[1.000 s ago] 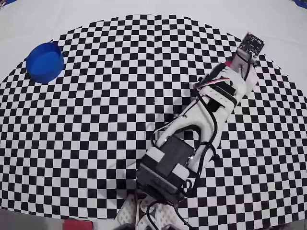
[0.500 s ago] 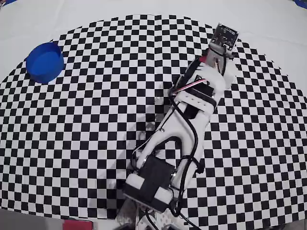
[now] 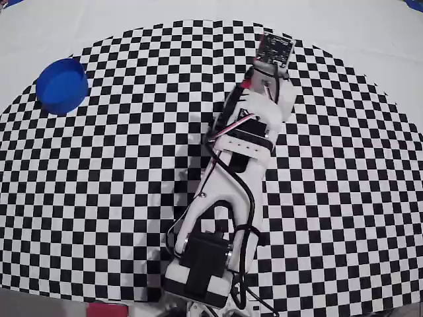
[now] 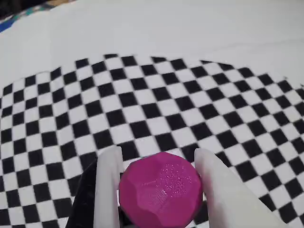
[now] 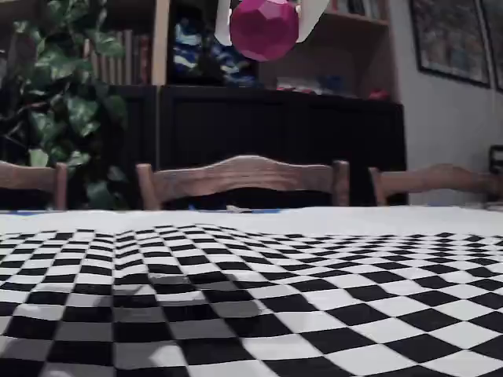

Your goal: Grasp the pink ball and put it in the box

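Pink ball held aloft in our tool

We see the tool (image 4: 159,164) pinching the pink ball (image 4: 160,194) high above the checkered counter (image 3: 132,198); the box (image 3: 62,86) sits well apart at the overhead view's left.

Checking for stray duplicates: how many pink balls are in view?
1. The pink ball is clamped in the pincer, lifted well above the checkered mat. Another could be hidden under the arm.

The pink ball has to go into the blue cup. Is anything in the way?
Nothing visible. The pincer holds the pink ball high above the checkered mat, and only bare squares lie between it and the blue cup.
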Tool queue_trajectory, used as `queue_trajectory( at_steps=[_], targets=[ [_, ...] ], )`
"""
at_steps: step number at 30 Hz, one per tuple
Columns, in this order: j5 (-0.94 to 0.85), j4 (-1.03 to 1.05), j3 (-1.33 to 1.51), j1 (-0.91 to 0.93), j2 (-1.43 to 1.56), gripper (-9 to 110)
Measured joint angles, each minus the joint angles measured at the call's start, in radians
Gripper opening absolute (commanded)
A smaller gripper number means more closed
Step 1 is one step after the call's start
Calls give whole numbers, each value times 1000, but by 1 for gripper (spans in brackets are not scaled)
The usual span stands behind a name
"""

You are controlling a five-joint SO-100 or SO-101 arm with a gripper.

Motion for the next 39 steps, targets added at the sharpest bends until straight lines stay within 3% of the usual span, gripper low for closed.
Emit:
queue_trajectory(
  at_steps=[39],
  targets=[
    [0, 0, 6, -644, 0, 0]
  ],
)
